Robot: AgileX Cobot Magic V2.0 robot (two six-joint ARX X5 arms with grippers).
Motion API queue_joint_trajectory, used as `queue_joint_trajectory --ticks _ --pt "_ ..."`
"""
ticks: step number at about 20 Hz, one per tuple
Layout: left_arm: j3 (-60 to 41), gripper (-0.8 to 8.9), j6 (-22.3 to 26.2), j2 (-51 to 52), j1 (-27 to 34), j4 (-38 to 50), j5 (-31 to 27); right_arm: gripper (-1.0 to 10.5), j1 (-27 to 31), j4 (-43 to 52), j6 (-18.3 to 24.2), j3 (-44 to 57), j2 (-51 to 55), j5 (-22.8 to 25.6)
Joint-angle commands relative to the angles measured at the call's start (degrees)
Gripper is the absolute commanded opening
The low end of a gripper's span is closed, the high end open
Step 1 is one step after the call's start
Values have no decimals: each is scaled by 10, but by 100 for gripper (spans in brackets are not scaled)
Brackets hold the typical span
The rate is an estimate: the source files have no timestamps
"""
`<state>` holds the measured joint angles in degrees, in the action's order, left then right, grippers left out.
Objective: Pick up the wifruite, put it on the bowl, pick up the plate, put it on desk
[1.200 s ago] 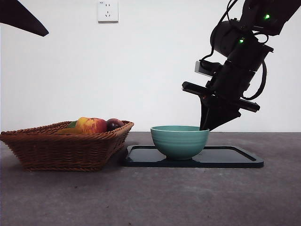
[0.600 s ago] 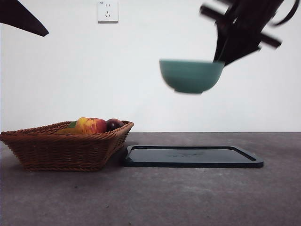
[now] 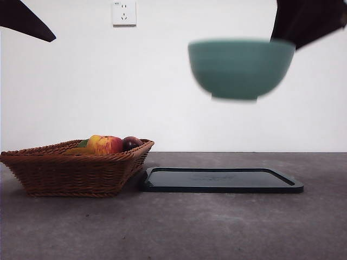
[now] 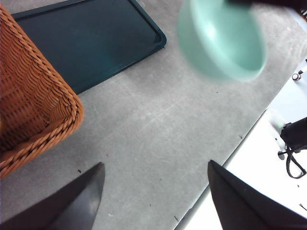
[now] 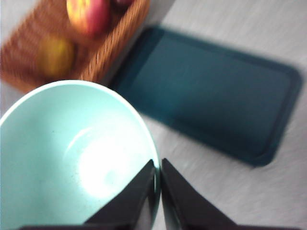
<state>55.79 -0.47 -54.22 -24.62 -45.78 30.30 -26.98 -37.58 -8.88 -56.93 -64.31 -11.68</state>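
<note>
The bowl (image 3: 239, 69) is held high in the air, well above the dark tray (image 3: 222, 180) that lies flat on the desk (image 3: 173, 227). It is gripped at its rim by the right gripper (image 5: 158, 184), whose jaws are pinched onto the rim wall, one inside and one outside. The bowl's outline is blurred in the front view and in the left wrist view, so its exact tilt cannot be stated.

In the right wrist view the bowl's interior is seen to be empty; no small brown fruit is found in it. The wifruite cannot be identified with certainty. Beside the tray, touching or nearly touching its near end, the wicker basket (image 3: 73, 168) is seen with a red-yellow apple (image 3: 105, 144), a dark plum (image 3: 131, 142) and a yellowish-brown item (image 5: 55, 55) too blurred to be named.

The left gripper (image 4: 156, 191) is held over the desk near the basket's corner, with its jaws spread wide and nothing between them.

Progress is judged as follows. The placing of the fruit in the bowl does not appear to have been done. The tray is bare and has not been lifted. Carrying the bowl from the tray to the desk in front of it is judged to be the step in hand; the fruit transfer remains outstanding.
</note>
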Motion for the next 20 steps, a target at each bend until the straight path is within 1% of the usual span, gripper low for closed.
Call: queue_joint_trajectory --ticks 1,5,9,16,20 --pt "12 344 11 -3 -3 2 3 13 -20 37 -15 38 -4 2" --pt "12 344 11 -3 -3 2 3 13 -51 124 -44 125 -8 3" --pt "12 344 11 -3 -3 2 3 13 -67 175 -57 178 -27 27" --pt "12 344 11 -3 -3 1 3 13 -75 223 -57 189 -93 30" --pt "12 344 11 -3 -3 -1 3 13 -75 226 -57 189 -109 30"
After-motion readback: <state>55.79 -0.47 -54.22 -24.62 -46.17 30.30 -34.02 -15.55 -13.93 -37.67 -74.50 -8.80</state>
